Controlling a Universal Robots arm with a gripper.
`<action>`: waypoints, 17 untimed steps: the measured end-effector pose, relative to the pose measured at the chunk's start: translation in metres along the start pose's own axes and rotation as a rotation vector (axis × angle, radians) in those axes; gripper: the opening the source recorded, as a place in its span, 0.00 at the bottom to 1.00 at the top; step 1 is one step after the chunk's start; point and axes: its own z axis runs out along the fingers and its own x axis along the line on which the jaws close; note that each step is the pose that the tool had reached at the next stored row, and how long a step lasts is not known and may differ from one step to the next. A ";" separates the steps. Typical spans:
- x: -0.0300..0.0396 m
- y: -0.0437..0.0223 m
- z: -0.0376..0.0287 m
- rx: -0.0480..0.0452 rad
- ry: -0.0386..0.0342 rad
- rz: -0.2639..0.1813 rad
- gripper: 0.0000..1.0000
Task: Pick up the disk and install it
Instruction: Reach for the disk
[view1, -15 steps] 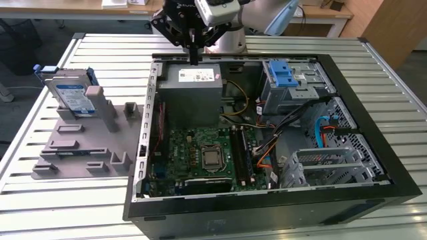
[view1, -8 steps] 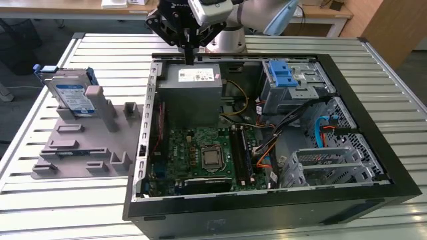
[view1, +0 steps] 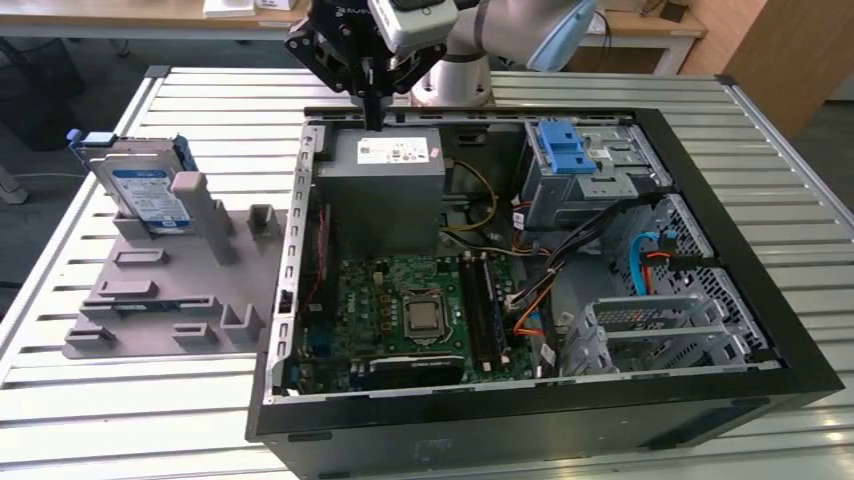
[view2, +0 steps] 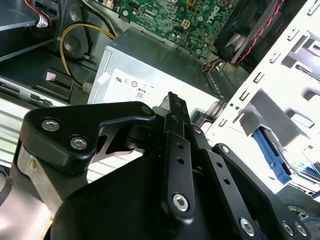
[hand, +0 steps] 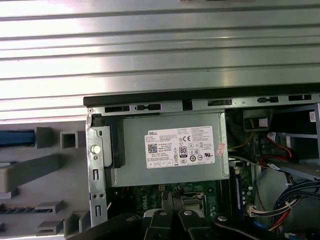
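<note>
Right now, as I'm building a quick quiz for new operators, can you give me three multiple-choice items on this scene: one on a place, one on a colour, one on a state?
1. Where is the disk?
A. Standing in the grey holder, to the exterior view's left of the computer case.
B. Flat on the green circuit board.
C. On the floor.

2. What colour is the latch on the metal cage?
A. Red.
B. Blue.
C. Yellow.

3. How is the claw?
A. Shut on the disk.
B. Shut and empty, by the grey box.
C. Wide open.

Answers:
1 A, the disk stands upright in the holder's slot.
2 B, blue plastic shows on top of the cage.
3 B, the fingers meet with nothing between them.
</note>
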 end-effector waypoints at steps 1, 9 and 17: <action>0.0006 0.0000 0.0000 0.0001 0.0001 0.000 0.11; 0.0055 -0.0001 0.0003 0.0000 0.0001 0.000 0.11; 0.0106 -0.0002 0.0006 0.0000 0.0002 0.000 0.11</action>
